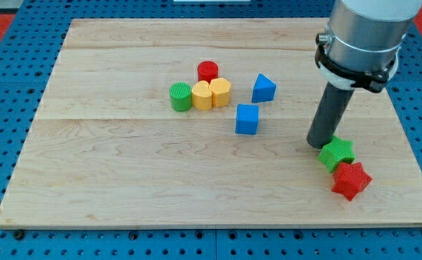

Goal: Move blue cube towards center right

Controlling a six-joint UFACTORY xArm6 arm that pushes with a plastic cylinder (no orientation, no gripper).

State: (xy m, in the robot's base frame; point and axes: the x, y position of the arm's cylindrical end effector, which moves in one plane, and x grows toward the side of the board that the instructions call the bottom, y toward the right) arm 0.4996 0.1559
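Observation:
The blue cube (pixel 246 119) sits near the middle of the wooden board (pixel 124 173). My tip (pixel 318 143) is to the cube's right and slightly below it, about two to three cube widths away, not touching it. The tip stands just at the upper left of a green star block (pixel 337 154).
A blue triangular block (pixel 263 88) lies above the cube. A cluster to the upper left holds a red cylinder (pixel 208 71), a yellow heart-like block (pixel 202 95), a yellow hexagonal block (pixel 220 92) and a green cylinder (pixel 181 96). A red star (pixel 351 180) lies near the board's right edge.

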